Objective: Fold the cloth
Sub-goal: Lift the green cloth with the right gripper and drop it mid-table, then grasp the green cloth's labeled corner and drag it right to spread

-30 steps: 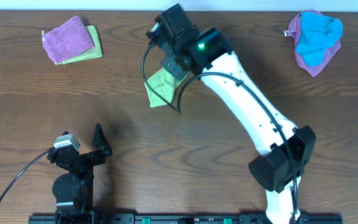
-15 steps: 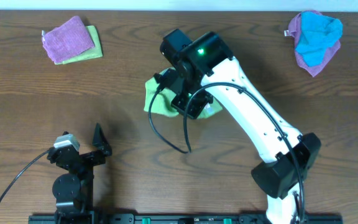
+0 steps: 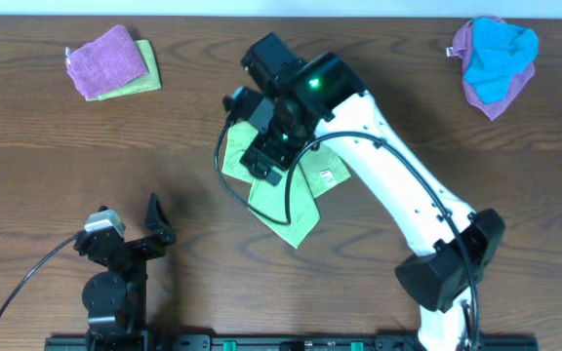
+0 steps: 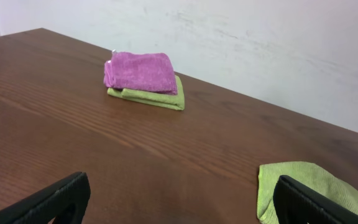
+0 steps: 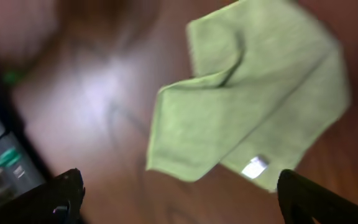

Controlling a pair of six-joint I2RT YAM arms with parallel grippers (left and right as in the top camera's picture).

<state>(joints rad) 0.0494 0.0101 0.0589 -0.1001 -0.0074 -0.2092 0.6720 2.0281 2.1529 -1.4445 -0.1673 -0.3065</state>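
Dropped now, the cloth (image 3: 296,207) lies rumpled under the wide right claw (image 5: 180,198); purple cloth (image 3: 110,58) sits well apart.

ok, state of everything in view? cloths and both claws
lime-green cloth: lying loosely spread, one flap doubled over, white label showing
purple cloth: folded, stacked on the yellow-green cloth
yellow-green cloth: folded, under the purple one
blue cloth: crumpled, on a second purple cloth
second purple cloth: crumpled, under the blue one
left claw: open, empty, away from the cloths
right claw: open, empty, above the lime-green cloth
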